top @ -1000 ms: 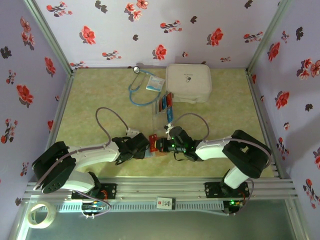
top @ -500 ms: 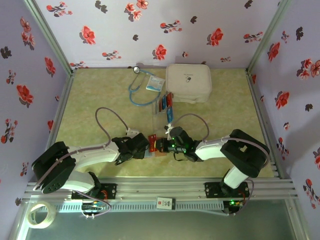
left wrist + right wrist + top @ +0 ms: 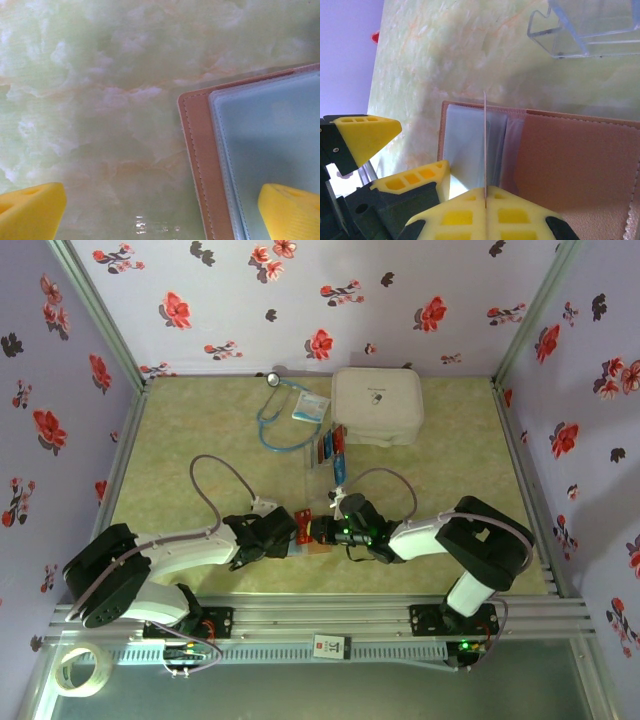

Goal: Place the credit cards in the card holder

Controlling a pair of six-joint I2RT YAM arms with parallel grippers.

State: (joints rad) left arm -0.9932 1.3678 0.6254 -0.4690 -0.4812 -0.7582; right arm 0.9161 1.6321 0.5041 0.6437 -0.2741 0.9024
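Note:
The tan card holder (image 3: 570,165) lies open on the table, its clear sleeves (image 3: 465,140) facing up. My right gripper (image 3: 485,192) is shut on a red-orange credit card (image 3: 484,140), seen edge-on and standing upright over the sleeves. From above the card (image 3: 303,523) shows between the two grippers. My left gripper (image 3: 160,215) is open. One of its yellow fingers (image 3: 290,210) rests over the sleeve page (image 3: 270,135) and the other over bare table, straddling the holder's left edge (image 3: 200,165). More blue and red cards (image 3: 328,445) stand in the clear tray.
A clear plastic tray (image 3: 580,30) stands just beyond the holder. A white case (image 3: 377,405), a blue stethoscope (image 3: 280,415) and a white-and-blue packet (image 3: 310,408) lie at the back. A tape roll (image 3: 82,670) sits off the table, near left.
My right arm has edged slightly left with the card. The left arm has stayed put.

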